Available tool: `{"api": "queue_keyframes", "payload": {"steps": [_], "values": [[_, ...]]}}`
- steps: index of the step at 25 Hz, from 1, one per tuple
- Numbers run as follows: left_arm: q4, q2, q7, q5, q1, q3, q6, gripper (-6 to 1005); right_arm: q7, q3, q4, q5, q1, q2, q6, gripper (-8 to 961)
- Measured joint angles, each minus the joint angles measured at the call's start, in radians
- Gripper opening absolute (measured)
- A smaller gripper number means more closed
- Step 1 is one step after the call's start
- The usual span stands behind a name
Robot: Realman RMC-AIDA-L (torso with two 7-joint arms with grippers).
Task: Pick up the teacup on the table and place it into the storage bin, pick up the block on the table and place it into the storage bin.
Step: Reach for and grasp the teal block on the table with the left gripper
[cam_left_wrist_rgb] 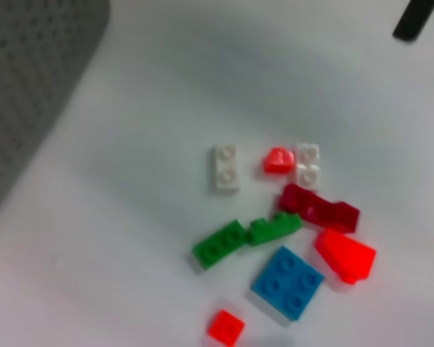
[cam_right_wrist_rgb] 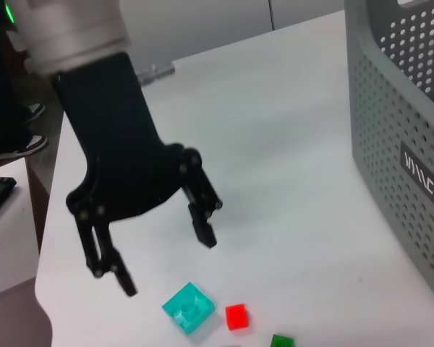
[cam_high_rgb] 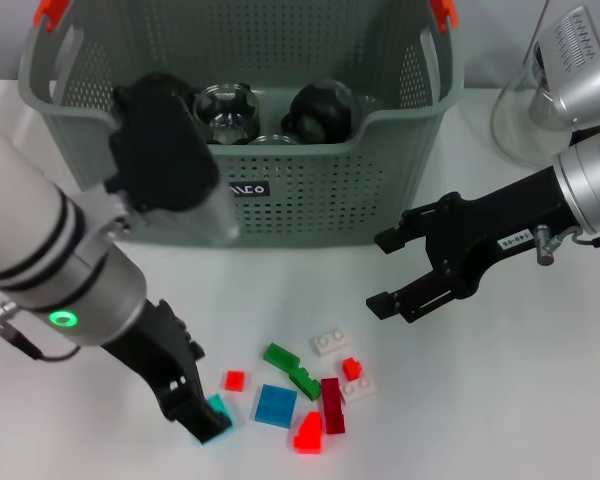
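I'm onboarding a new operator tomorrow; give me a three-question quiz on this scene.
1. True or false: the left claw is shut on the teal block.
2. The right claw is: A inside the storage bin; B open, outside it; C holding a block.
3. Fill in: the large square block among the loose pieces is ___.
Key: 1 false, it is open; 2 B; 3 blue.

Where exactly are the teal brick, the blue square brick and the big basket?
teal brick [cam_right_wrist_rgb: 189, 306], right wrist view, its studded top.
blue square brick [cam_high_rgb: 275, 405], head view, middle of its top.
storage bin [cam_high_rgb: 310, 195], head view, perforated front wall.
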Motion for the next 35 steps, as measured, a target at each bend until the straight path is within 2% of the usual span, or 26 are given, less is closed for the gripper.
{"api": "queue_keyframes", "payload": {"steps": [7,16,23,35], "values": [[-0.040,-0.001,-0.066,0.014,-0.009,0.109,-0.010,834,0.002,0.000,-0.001,0.000,-0.001,-0.003,-0.001,941],[-0.067,0.002,-0.150,0.027,-0.051,0.172,0.013,836,0.002,0.000,0.000,0.000,-0.008,-0.004,-0.002,941],[-0.115,0.000,-0.200,0.108,-0.072,0.245,-0.068,836,-0.007,0.000,0.000,0.000,-0.011,-0.005,-0.001,941],[-0.169,-0.001,-0.250,0.117,-0.081,0.299,-0.154,836,-0.021,0.000,0.000,0.000,-0.023,-0.008,0.001,942]]}}
